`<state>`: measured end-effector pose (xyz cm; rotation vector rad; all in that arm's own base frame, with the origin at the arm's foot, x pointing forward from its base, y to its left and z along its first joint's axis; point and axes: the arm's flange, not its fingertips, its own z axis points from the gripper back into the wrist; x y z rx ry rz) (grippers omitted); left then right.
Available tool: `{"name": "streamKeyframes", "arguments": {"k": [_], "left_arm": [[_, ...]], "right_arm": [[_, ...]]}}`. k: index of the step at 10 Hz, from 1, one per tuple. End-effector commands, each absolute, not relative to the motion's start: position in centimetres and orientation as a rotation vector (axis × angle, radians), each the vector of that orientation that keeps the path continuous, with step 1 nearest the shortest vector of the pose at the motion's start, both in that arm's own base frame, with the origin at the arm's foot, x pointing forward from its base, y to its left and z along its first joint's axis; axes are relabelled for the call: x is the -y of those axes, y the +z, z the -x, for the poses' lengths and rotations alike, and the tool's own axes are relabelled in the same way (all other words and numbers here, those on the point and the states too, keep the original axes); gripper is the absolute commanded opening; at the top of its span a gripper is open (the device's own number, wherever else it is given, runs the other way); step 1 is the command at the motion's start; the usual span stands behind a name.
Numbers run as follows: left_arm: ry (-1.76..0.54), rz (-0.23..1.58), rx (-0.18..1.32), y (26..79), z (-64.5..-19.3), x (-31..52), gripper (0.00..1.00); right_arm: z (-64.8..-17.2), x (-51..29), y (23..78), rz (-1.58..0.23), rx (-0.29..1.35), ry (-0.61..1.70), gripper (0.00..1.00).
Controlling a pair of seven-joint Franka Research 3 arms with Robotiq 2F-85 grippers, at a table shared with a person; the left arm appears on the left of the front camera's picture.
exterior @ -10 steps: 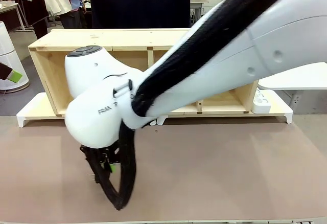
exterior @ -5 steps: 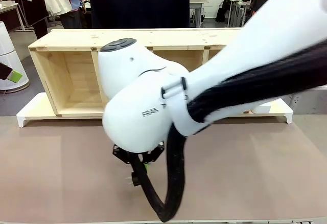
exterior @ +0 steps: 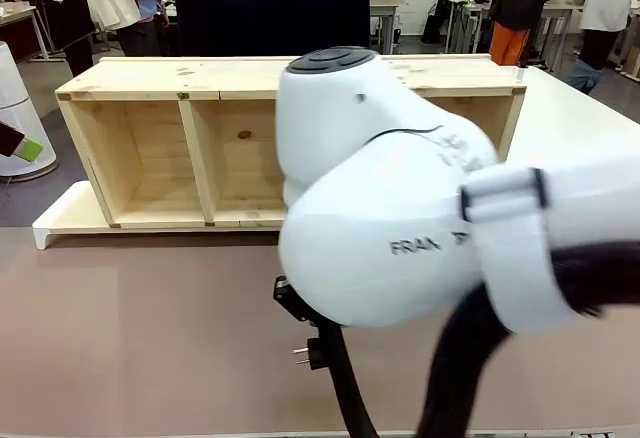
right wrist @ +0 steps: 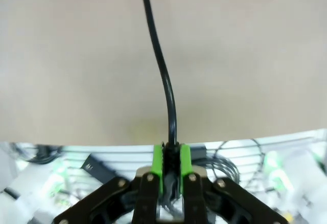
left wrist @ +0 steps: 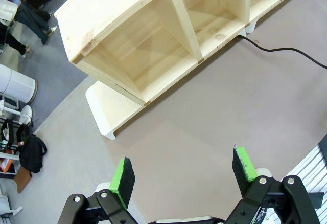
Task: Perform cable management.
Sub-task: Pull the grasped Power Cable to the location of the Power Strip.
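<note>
The cable (right wrist: 162, 70) is a thin black cord running straight up the right wrist view over the brown table. My right gripper (right wrist: 171, 158) is shut on it, green pads (right wrist: 158, 163) pressed against both sides. In the front view the right gripper (exterior: 318, 336) hangs low over the table's front under the big white arm, and the cable's black plug (exterior: 308, 356) sticks out leftward with its two metal pins showing. Another stretch of the cable (left wrist: 278, 50) lies on the table near the shelf's base. My left gripper (left wrist: 183, 170) is open high above the table, holding nothing.
A long open wooden shelf (exterior: 150, 148) with several compartments lies along the table's far side on a white base (exterior: 60, 220). A person in a dark sweater (exterior: 270, 3) stands behind it. The right arm's thick black hose (exterior: 345, 393) droops near the front edge.
My right arm has swung from the left part of the table's front toward the right, carrying the plug with it, still shut. More of the shelf's left side now shows.
</note>
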<state>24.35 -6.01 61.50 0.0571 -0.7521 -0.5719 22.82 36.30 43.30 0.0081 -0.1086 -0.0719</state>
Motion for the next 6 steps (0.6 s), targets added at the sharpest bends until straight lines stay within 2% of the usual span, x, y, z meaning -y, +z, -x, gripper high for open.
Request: {"name": "streamKeyframes", "arguments": {"k": [1,6], "left_arm": [[-0.565,-0.052,0.757,61.6,-24.4,6.1,1.0],[-0.565,-0.052,0.757,61.6,-24.4,6.1,1.0]], "right_arm": [[-21.4,-33.6,43.7,-0.011,0.113,-0.115,0.15],[-22.4,-27.0,43.8,-0.015,0.195,-0.416,0.15]]}}
